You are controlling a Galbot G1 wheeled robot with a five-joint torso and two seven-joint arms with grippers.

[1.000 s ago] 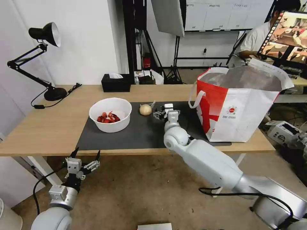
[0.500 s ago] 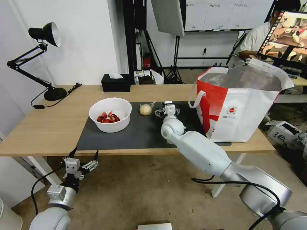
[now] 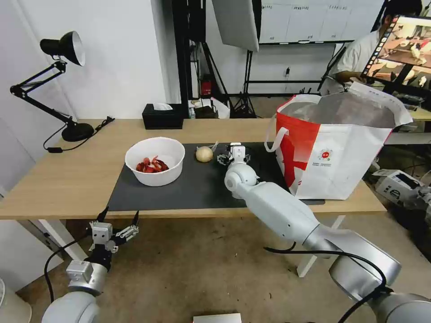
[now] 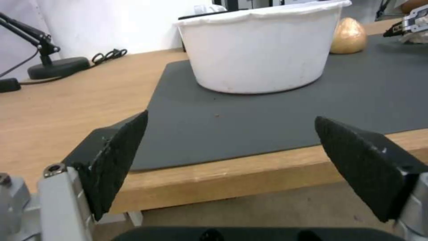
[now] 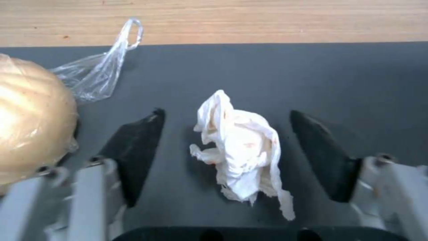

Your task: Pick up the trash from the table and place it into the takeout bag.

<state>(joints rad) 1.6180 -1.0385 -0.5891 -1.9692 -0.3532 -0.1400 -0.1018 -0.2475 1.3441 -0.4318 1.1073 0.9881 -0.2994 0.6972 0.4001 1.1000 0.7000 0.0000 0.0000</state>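
Item: crumpled white wrapper, on the dark mat mid-desk, right of the beige ball. Right claw: open, straddling it. Advice: lower fully, close centred, avoid the ball's plastic. Left claw: open, below the desk's near edge.

The robot's arms are glossy light grey, built of rounded segments with ball-like joints. Black cables loop beside both. Each gripper, left and right, has silvery metal mounts with small screws and two black, textured, wedge-shaped fingers.
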